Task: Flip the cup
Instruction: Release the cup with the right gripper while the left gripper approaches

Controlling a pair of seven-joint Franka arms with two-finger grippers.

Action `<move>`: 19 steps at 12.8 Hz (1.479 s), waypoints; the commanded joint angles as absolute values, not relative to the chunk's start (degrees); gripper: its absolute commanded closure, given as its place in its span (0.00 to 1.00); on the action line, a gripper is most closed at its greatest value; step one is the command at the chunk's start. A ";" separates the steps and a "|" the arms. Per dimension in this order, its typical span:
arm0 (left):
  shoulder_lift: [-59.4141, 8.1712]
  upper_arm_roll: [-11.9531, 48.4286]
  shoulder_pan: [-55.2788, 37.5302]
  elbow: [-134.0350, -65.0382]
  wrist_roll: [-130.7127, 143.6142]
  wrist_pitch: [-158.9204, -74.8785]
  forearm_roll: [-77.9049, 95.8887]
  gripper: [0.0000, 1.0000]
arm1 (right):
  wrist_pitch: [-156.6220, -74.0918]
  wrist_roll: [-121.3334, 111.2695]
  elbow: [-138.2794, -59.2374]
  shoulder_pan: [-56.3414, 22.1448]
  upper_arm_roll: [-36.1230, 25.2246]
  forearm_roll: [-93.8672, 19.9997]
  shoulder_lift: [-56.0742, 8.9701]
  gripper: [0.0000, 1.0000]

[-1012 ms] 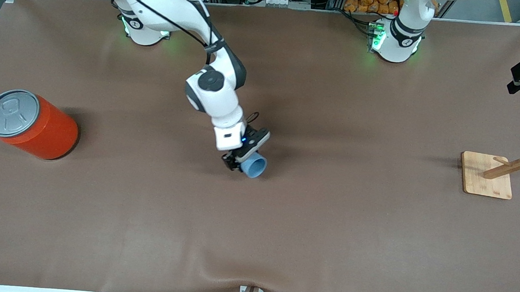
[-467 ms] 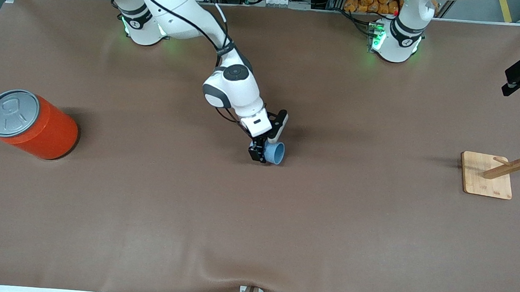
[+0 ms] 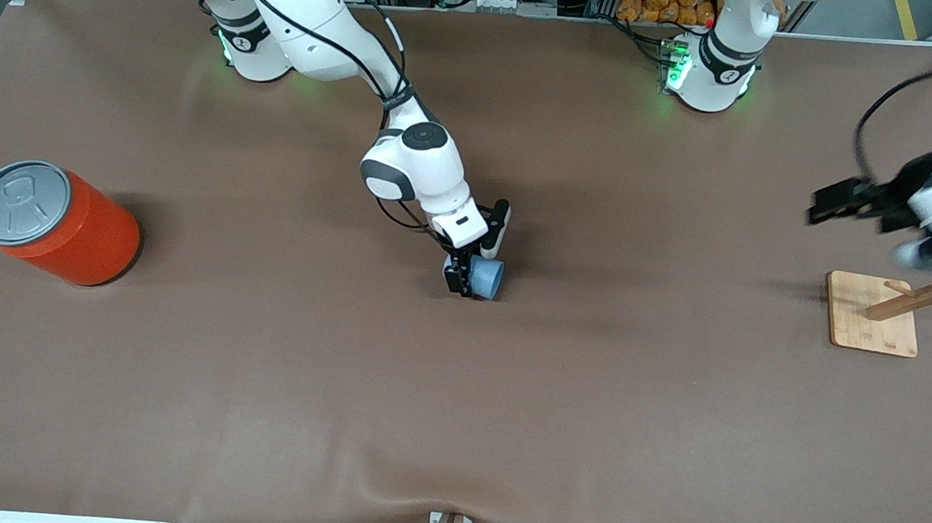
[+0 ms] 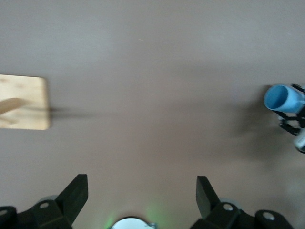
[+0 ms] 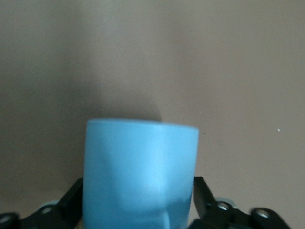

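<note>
A brown table [image 3: 257, 378] fills the scene, with two white robot arms based along its upper edge in the front view.

Near the middle of the table, the right gripper [image 3: 473, 279] is letting go of the cup [image 3: 485, 277], a small light-blue tumbler. Its black fingers [image 5: 71, 198] are easing off the cup's two sides, one on each side, so the cup sits squarely between them. In the front view the cup lies tilted on its side between the fingers, low over the table; whether it touches the surface cannot be told. In the right wrist view the cup [image 5: 140, 174] juts straight out from between the fingers, casting a soft shadow on the table.

Toward the left arm's end of the table, the left gripper [image 3: 832, 205] hangs in the air over bare table, close to a wooden rack [image 3: 873, 314] with a flat square base and slanted pegs. Its fingers [image 4: 74, 195] are spread wide apart and hold nothing.

At the right arm's end, well apart from the right gripper's fingers, stands a large orange can [image 3: 53, 222] with a grey lid.
</note>
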State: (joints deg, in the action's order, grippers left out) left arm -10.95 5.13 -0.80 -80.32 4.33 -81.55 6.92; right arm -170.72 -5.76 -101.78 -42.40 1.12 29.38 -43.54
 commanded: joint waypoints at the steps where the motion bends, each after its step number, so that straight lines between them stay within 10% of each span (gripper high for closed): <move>1: -16.42 5.19 0.17 -78.93 2.90 -82.70 17.18 0.00 | -168.94 2.35 -100.64 -41.84 1.49 31.90 -43.33 0.00; 19: -47.97 6.94 -17.38 -77.53 -11.51 -116.95 64.41 0.00 | -117.91 2.64 -90.47 -36.40 1.58 12.13 -21.80 0.00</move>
